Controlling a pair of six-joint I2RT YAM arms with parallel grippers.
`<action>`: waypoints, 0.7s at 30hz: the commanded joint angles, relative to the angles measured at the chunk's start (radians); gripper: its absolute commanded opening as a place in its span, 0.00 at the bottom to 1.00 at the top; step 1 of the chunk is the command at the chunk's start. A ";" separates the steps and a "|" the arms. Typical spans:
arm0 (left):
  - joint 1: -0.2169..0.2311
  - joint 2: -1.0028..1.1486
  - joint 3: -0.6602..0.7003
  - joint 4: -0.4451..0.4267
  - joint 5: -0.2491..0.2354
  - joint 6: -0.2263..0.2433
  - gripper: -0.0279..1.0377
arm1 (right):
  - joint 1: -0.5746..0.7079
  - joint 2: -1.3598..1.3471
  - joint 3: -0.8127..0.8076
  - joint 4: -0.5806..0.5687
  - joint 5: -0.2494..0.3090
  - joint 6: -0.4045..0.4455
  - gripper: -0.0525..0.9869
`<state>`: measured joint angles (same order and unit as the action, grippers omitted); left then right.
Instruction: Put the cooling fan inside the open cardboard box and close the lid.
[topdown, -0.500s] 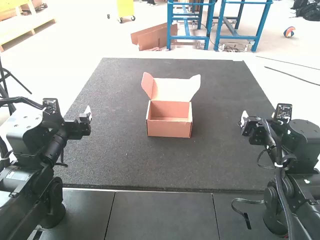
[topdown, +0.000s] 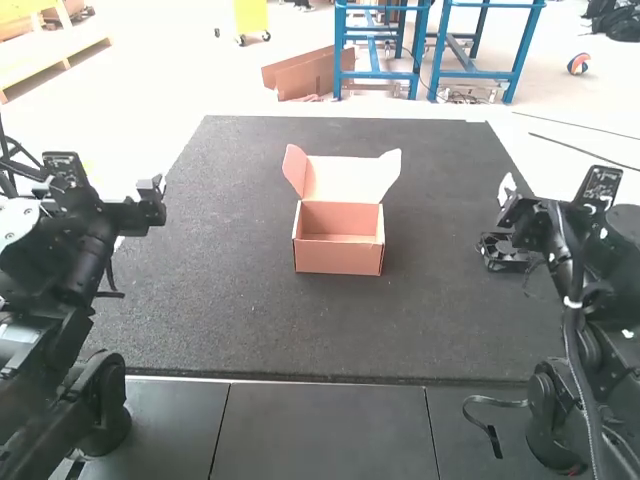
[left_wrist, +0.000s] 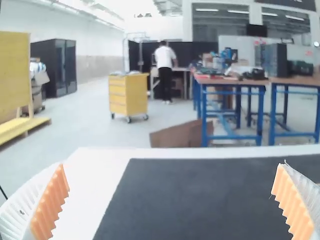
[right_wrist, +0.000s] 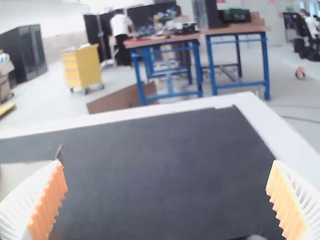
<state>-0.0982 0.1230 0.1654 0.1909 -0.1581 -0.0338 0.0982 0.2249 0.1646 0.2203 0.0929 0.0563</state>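
Observation:
The open cardboard box (topdown: 338, 240) stands in the middle of the black mat (topdown: 240, 280), its lid flap upright at the back. A small black cooling fan (topdown: 500, 252) lies on the mat at the right, just under my right gripper (topdown: 510, 200). That gripper is open and holds nothing; in the right wrist view its orange pads (right_wrist: 46, 201) stand wide apart, with my right gripper (right_wrist: 165, 210) over bare mat and a corner of the box (right_wrist: 22, 172) at the edge. My left gripper (topdown: 153, 192) hangs open over the mat's left edge. The left wrist view has my left gripper (left_wrist: 170, 212) spread wide, with nothing in it.
White floor (topdown: 130, 110) surrounds the mat. A dark table edge (topdown: 320, 430) runs along the front. Flat cardboard (topdown: 305, 72) and blue metal frames (topdown: 440, 45) stand well beyond the mat's far edge.
Both arms have swung up and outward: the left gripper went left and up, the right gripper went up and right. The fan now shows on the mat beneath the right gripper.

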 joint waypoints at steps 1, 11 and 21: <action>0.002 0.095 0.117 0.002 -0.008 0.020 0.93 | -0.031 0.125 0.133 -0.001 0.041 0.010 0.93; -0.006 0.402 0.454 -0.176 -0.003 0.020 0.93 | -0.101 0.518 0.569 -0.400 -0.025 0.030 0.93; -0.008 0.661 0.776 -0.531 0.134 0.020 0.93 | -0.130 0.732 0.860 -0.641 -0.093 0.027 0.91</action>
<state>-0.0986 0.7597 0.8825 -0.3260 -0.0769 -0.0223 -0.0116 0.9581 0.9417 -0.4316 0.0143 0.0826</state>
